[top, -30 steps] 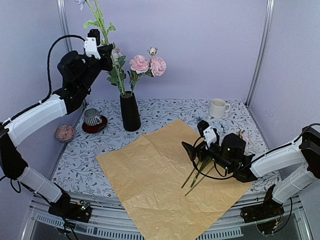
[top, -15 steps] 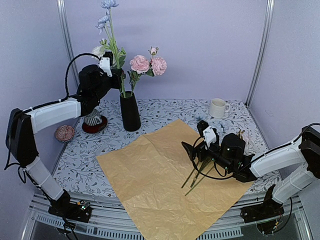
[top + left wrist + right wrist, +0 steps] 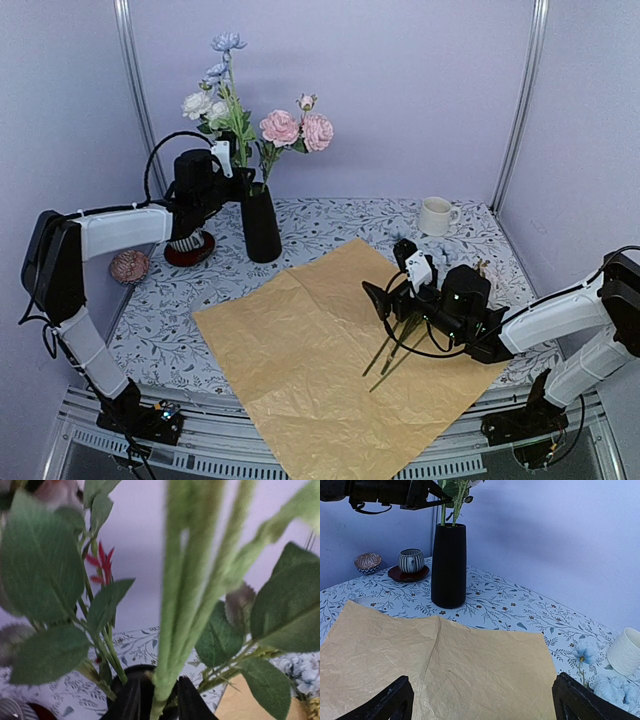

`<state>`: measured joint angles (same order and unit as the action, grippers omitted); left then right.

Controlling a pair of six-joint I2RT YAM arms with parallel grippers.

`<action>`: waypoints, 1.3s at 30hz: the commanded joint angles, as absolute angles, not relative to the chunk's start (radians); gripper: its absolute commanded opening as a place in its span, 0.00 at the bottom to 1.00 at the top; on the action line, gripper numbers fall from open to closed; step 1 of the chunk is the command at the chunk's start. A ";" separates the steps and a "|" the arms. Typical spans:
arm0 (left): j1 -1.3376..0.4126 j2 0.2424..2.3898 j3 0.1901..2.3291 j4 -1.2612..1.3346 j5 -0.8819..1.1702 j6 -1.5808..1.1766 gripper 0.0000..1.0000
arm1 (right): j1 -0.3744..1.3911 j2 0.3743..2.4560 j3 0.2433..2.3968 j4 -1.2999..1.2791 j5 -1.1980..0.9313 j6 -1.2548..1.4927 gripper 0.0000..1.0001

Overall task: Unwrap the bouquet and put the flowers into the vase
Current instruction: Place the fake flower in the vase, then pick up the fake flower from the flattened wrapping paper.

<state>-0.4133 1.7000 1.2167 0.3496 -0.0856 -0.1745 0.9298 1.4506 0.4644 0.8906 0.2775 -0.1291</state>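
**Left tool at the vase, right tool spread over the paper**

Top view: the tall matte black vase [image 3: 260, 225] stands upper left of centre on the floral-patterned table [image 3: 340, 215]. It holds long-stemmed pink, white and pale blue flowers [image 3: 280, 130]. The left tool [image 3: 238, 165] is at their stalks, just above the rim. A crinkly tan paper sheet [image 3: 300, 370] lies flat mid-frame. The right tool [image 3: 388, 278] hovers over its right part, above a few loose green stems [image 3: 390, 352].

Left wrist view: the flowers [image 3: 170, 605], blurred stalks and leaves, run between the dark fingers [image 3: 132, 702] at the bottom edge. I cannot tell whether the fingers pinch them.

Right wrist view: the fingers [image 3: 385, 705] sit in the lower corners, spread far apart and holding nothing. The vase [image 3: 449, 565] stands upper left, beyond the paper sheet [image 3: 445, 665].
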 commanded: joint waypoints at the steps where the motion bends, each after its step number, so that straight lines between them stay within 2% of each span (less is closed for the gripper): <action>1: -0.394 1.711 1.189 0.276 -0.024 -0.204 0.31 | 0.929 1.464 0.489 0.895 0.267 -0.131 0.99; 6: -0.392 1.698 1.168 0.264 -0.013 -0.221 0.40 | 0.929 1.463 0.489 0.892 0.262 -0.129 0.99; 12: -0.391 1.677 1.158 0.260 0.006 -0.213 0.40 | 0.928 1.463 0.489 0.887 0.258 -0.129 0.99; 21: -0.391 1.555 1.042 0.283 0.058 -0.234 0.61 | 0.928 1.469 0.497 0.877 0.256 -0.126 0.99; 27: -0.395 1.430 0.926 0.287 0.126 -0.248 0.71 | 0.929 1.477 0.506 0.869 0.246 -0.117 0.99; 30: -0.410 1.355 0.832 0.347 0.161 -0.270 0.74 | 0.929 1.484 0.510 0.865 0.249 -0.116 0.99; 34: -0.462 1.280 0.704 0.493 0.199 -0.272 0.85 | 0.929 1.508 0.537 0.839 0.298 -0.096 0.99; 39: -0.532 1.265 0.620 0.615 0.180 -0.222 0.86 | 0.929 1.546 0.631 0.673 0.396 0.054 0.99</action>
